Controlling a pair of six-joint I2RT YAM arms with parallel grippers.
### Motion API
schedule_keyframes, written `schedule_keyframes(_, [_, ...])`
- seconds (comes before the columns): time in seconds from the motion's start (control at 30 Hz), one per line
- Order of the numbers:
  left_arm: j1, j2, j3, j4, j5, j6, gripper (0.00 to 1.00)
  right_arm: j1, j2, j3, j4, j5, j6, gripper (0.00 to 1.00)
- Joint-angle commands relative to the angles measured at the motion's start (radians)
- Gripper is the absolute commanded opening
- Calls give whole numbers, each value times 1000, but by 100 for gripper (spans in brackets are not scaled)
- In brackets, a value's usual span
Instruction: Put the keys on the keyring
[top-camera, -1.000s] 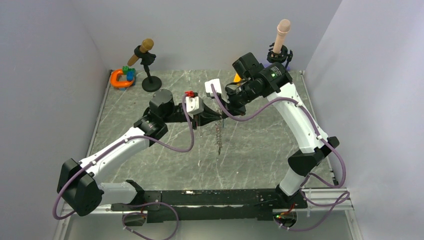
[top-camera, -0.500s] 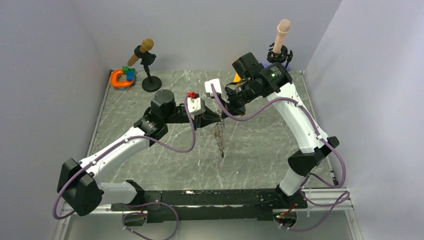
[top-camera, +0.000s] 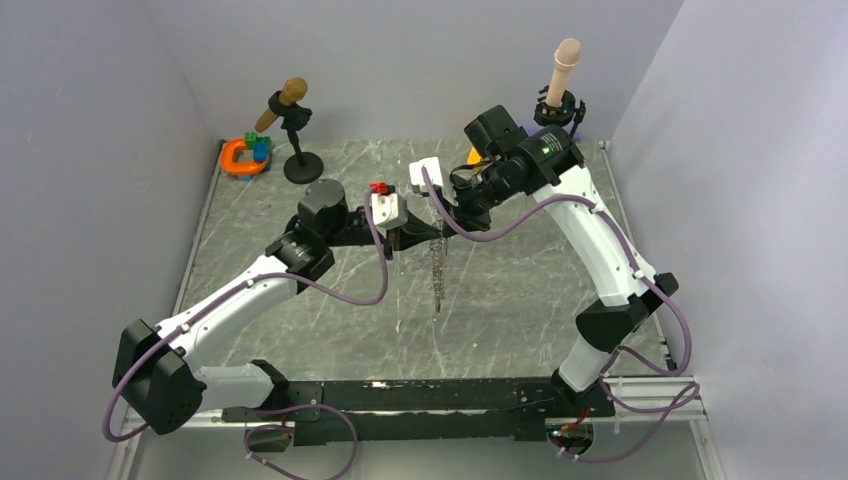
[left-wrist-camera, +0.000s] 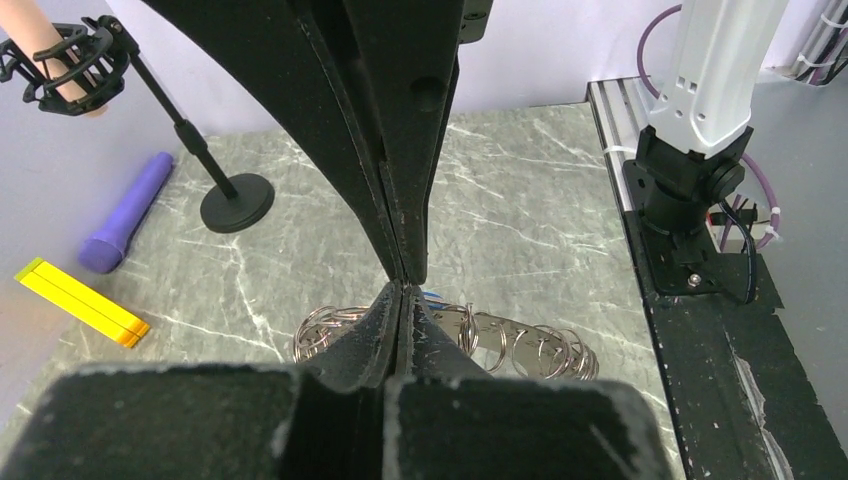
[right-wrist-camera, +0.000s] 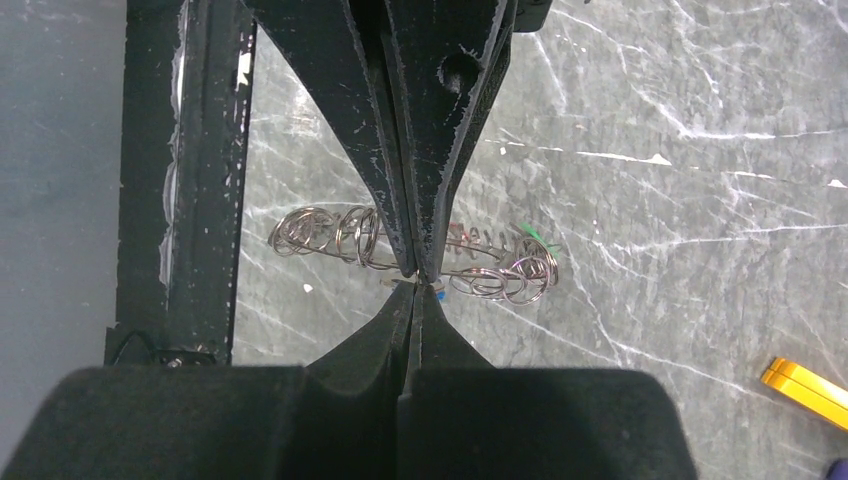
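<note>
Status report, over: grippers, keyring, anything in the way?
Left gripper and right gripper shut, tips together. Keyring strung out beneath them; holder unclear. Microphone stand well aside.

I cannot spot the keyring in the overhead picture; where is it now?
In the top view, the keyring is near the middle of the table, trailing from where the left gripper and right gripper meet toward the near edge.

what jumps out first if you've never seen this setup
The two arms meet tip to tip above the middle of the table, the left gripper and the right gripper both shut. The keyring dangles below them as a limp chain of grey loops. After that, the eye goes to the orange C-shaped toy in the back left corner, beside a microphone stand.
</note>
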Motion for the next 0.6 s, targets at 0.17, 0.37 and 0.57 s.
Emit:
schedule_keyframes(0.17, [-6, -3, 36, -36, 9, 44, 14, 1, -14, 4, 44, -32, 13, 0])
schedule_keyframes(0.37, [-6, -3, 46, -53, 15, 54, 4, 0, -12, 3, 41, -36, 11, 0])
schedule_keyframes(0.57, [-6, -13, 33, -3, 16, 17, 11, 0, -15, -5, 42, -38, 11, 0])
